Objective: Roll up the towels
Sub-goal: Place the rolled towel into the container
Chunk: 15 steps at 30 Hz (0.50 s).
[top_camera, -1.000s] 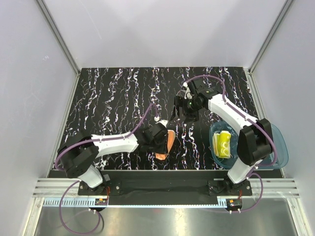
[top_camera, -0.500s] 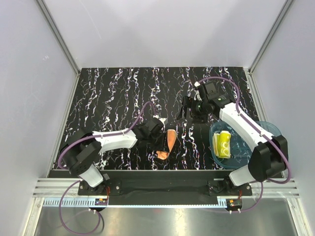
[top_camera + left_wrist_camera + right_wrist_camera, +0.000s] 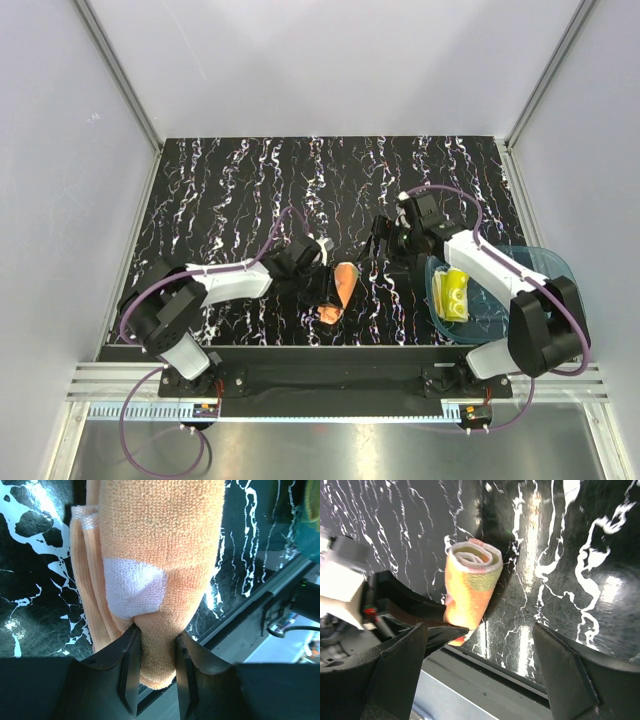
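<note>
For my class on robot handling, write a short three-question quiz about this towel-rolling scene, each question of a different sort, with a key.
1. True or false: the left gripper is shut on the rolled orange towel.
2. Multiple choice: where does the yellow towel lie? A) on the bare tabletop B) in the blue tray C) between the right gripper's fingers
3. Fill in: the right gripper stands ____, with nothing between its fingers.

Key:
1. True; the left wrist view shows both fingers pinching the roll's end.
2. B
3. Open; the right wrist view shows its fingers spread wide, with the orange roll lying apart from them.
</note>
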Each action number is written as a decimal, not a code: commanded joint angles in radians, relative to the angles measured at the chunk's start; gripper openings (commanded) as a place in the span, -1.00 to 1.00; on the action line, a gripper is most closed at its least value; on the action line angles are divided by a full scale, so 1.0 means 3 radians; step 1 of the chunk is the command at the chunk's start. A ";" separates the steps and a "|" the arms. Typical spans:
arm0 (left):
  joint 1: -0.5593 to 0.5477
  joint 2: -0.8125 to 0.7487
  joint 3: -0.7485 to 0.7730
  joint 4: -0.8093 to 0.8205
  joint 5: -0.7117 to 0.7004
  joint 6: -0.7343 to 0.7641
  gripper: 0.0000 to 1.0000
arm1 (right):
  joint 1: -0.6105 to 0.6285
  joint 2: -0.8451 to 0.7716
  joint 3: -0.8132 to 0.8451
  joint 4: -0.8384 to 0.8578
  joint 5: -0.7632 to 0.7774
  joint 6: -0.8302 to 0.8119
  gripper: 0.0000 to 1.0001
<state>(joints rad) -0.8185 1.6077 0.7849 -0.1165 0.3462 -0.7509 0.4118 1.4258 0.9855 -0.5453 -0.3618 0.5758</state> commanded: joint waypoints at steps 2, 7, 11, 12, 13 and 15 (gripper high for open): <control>0.0120 0.0230 -0.0259 -0.0256 0.0139 -0.0074 -0.44 | -0.0023 -0.0053 -0.0288 0.0564 -0.0210 0.0330 0.84; 0.0217 0.0276 -0.0290 -0.0128 0.0354 -0.0135 -0.45 | 0.0023 0.0054 -0.0616 0.1132 -0.0470 0.0524 0.78; 0.0299 0.0260 -0.0320 -0.0052 0.0457 -0.0176 -0.46 | 0.0217 0.0202 -0.0723 0.1357 -0.0456 0.0611 0.75; 0.0315 0.0265 -0.0361 -0.0021 0.0507 -0.0196 -0.46 | 0.0304 0.0248 -0.0754 0.1459 -0.0451 0.0637 0.74; 0.0325 0.0265 -0.0377 0.0055 0.0543 -0.0212 -0.46 | 0.0360 0.0339 -0.0769 0.1515 -0.0451 0.0688 0.72; 0.0371 0.0281 -0.0422 0.0117 0.0620 -0.0253 -0.46 | 0.0483 0.0472 -0.0800 0.1679 -0.0440 0.0749 0.70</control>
<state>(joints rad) -0.7219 1.6348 0.7223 0.0059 0.5308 -0.8173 0.5060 1.5223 0.7605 -0.1741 -0.4702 0.7509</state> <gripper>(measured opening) 0.317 0.859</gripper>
